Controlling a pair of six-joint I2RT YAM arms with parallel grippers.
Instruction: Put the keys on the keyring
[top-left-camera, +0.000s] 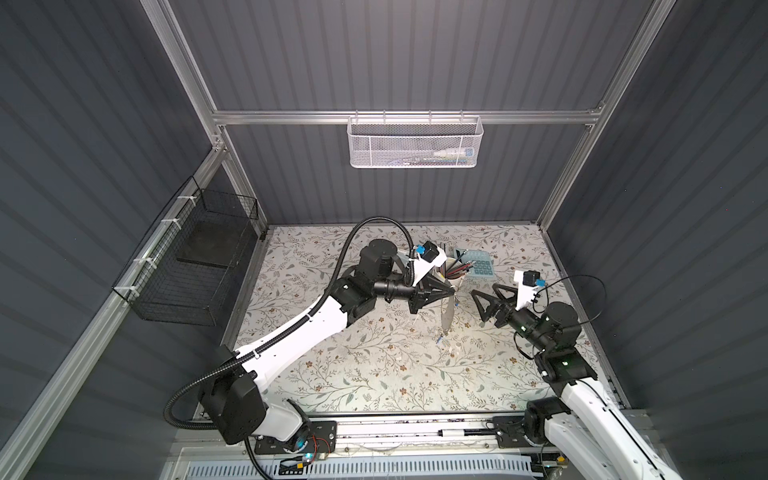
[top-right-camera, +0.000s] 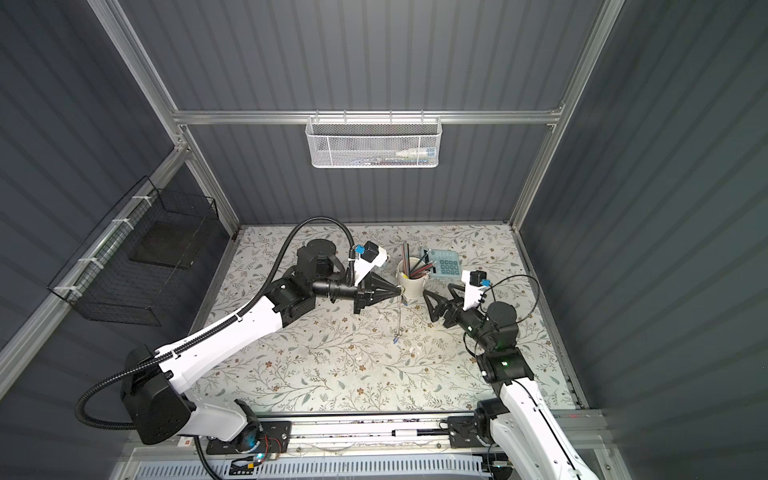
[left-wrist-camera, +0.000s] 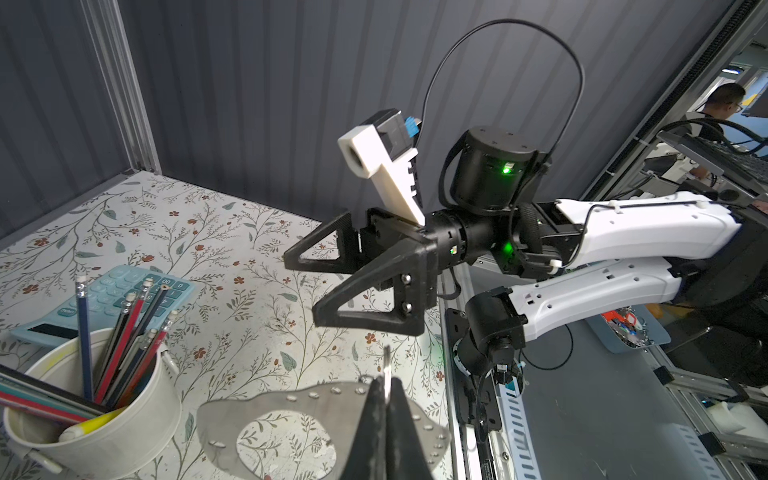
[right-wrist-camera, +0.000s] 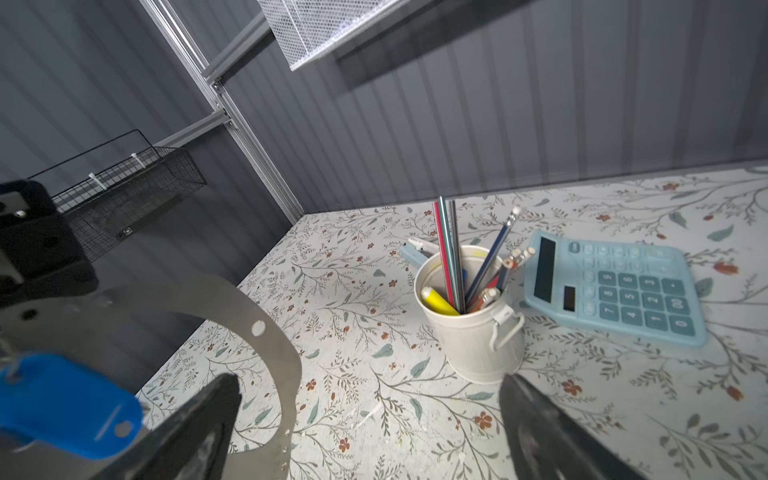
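Note:
The keyring (left-wrist-camera: 232, 419), a thin flat grey loop with studs, hangs edge-on in both top views (top-left-camera: 448, 313) (top-right-camera: 400, 316). My left gripper (left-wrist-camera: 384, 380) (top-left-camera: 453, 292) is shut on a thin metal piece at its rim. A key's bright blue tag (right-wrist-camera: 62, 399) hangs on the loop (right-wrist-camera: 274, 332), and a blue tag (top-left-camera: 438, 338) shows at the loop's low end. My right gripper (right-wrist-camera: 370, 399) (top-left-camera: 484, 289) stands wide open a short way right of the loop, with nothing between its fingers.
Just behind the grippers stand a white cup of pencils (top-left-camera: 455, 276) and a pale blue calculator (top-left-camera: 480, 266), with a stapler (right-wrist-camera: 415, 253) behind the cup. A white mesh basket (top-left-camera: 415, 143) hangs on the back wall. A black wire basket (top-left-camera: 187, 266) hangs on the left wall.

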